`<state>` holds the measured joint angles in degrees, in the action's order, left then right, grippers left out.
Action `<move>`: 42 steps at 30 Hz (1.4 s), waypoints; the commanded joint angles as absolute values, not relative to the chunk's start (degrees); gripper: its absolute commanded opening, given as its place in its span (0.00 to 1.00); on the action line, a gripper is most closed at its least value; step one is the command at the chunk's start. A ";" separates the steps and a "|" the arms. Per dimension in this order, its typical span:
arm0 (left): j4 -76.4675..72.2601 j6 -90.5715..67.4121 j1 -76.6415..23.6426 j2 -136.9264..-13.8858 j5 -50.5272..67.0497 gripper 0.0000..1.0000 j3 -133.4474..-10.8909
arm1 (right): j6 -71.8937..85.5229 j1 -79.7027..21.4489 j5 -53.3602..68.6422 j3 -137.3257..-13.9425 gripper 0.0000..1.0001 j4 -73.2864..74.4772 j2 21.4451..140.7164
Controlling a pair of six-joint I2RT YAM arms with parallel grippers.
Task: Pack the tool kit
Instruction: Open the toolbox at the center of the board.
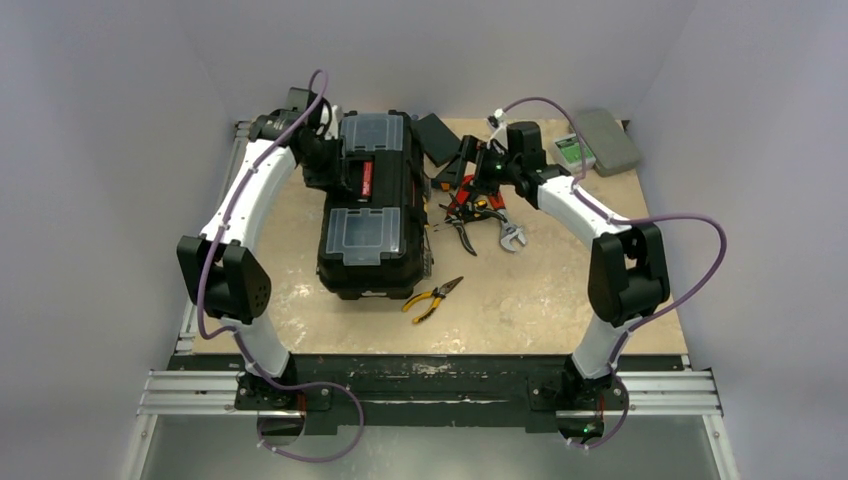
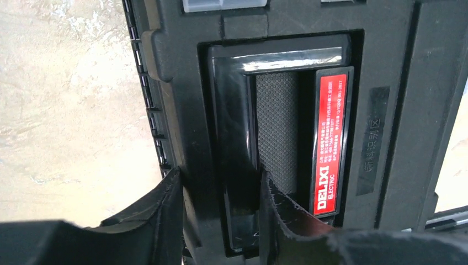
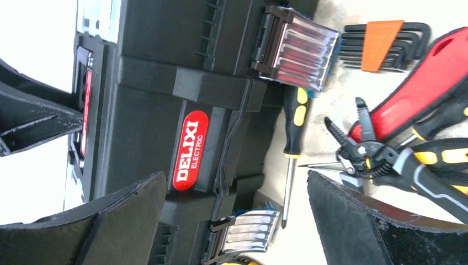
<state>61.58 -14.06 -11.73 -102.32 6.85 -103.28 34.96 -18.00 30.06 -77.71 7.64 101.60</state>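
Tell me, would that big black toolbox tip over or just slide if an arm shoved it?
Probably slide: the toolbox lies low and broad, flat on the table. Its moulded plastic shell looks stiff, so it should not flex. It is likely heavy for one gripper; the recessed handle seems the surest place to lift.

DELIXI ELECTRIC: red label (image 2: 329,144) on toolbox (image 2: 182,49) top; red oval badge (image 3: 190,149) on toolbox side.

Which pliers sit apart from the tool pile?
The yellow-handled pliers, lying alone on the table by the toolbox's near right corner. The other pliers are heaped further back, right of the toolbox.
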 commanded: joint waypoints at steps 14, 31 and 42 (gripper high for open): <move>56.93 -15.71 -2.55 -104.70 38.08 0.02 -95.55 | 40.17 -21.89 33.64 -84.23 0.86 4.08 106.95; 51.79 -19.04 1.97 -104.11 48.54 0.00 -92.65 | 45.19 -22.11 39.41 -83.62 0.22 -1.95 112.84; 49.75 -20.47 4.16 -104.50 51.47 0.00 -91.56 | 48.24 -22.02 37.35 -82.86 0.04 -3.62 113.76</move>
<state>52.75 -17.06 4.47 -101.78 43.46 -93.10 47.05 -21.74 37.56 -82.46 -1.37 113.10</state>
